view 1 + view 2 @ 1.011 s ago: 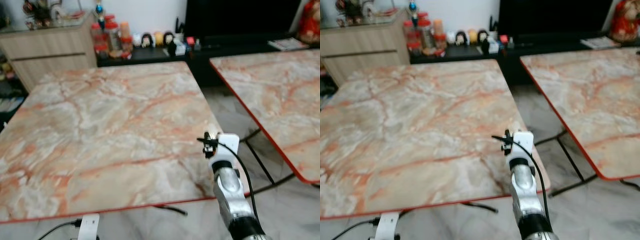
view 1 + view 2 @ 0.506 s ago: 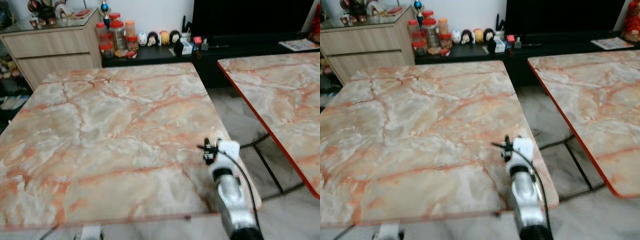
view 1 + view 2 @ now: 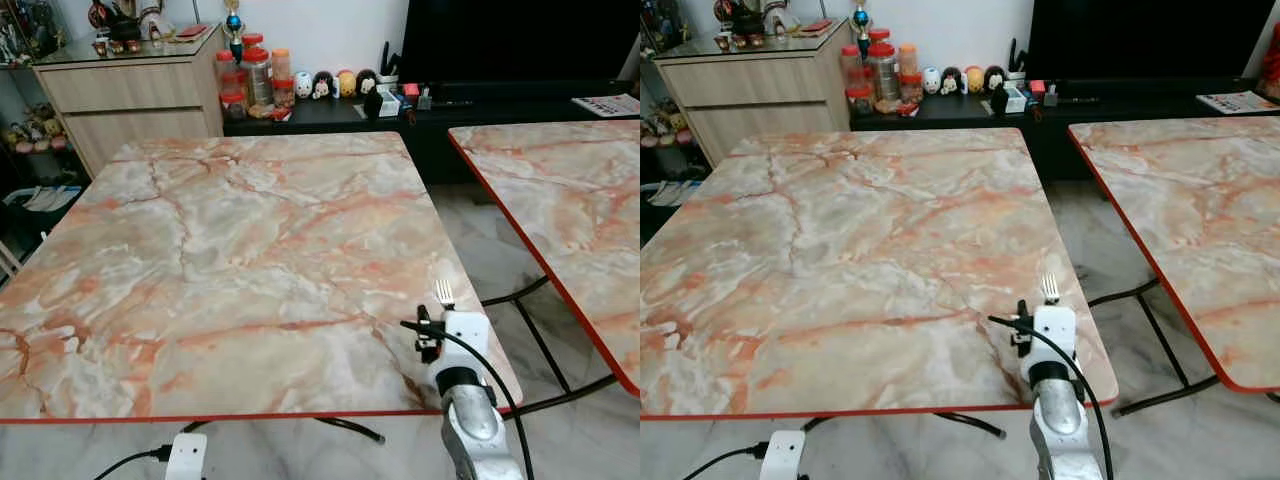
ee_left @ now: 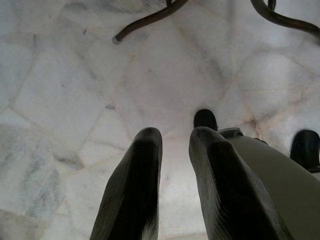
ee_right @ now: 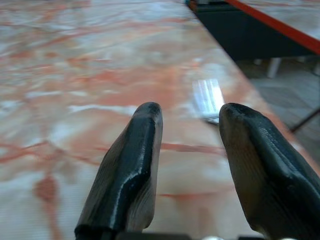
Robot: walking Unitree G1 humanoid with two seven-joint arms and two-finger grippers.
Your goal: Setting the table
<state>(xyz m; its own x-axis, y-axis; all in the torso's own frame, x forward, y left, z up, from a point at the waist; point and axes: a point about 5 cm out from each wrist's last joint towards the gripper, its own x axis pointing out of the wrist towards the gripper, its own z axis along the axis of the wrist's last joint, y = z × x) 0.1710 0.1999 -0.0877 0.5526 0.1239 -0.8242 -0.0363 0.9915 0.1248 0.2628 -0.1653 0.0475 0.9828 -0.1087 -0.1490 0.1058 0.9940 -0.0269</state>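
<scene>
- Marble-patterned table [image 3: 220, 260] with a red edge, standing in front of the robot; a second table [image 3: 570, 210] of the same pattern stands to its right, apart from it, with tiled floor [image 3: 500, 270] between them
- Fork [image 3: 443, 293], silver, lying flat on the near right part of the first table, close to its right edge, tines pointing away from the robot; in the right wrist view the tines [image 5: 209, 97] lie just beyond the fingertips
- Right gripper [image 5: 192, 117], over the near right corner of the table and just behind the fork; its two black fingers [image 5: 135, 165] are spread apart with nothing between them, and the table surface shows through the gap
- Right arm [image 3: 470, 420], silver, with a white wrist housing and a black cable, reaching up over the table's near edge
- Left gripper [image 4: 172, 137], hanging low over the pale tiled floor; fingers [image 4: 137, 185] parted by a narrow gap, holding nothing
- Wooden sideboard [image 3: 130, 95] and a low dark shelf [image 3: 330, 108] carrying jars [image 3: 258, 75] and small figurines [image 3: 325, 85], along the far wall
</scene>
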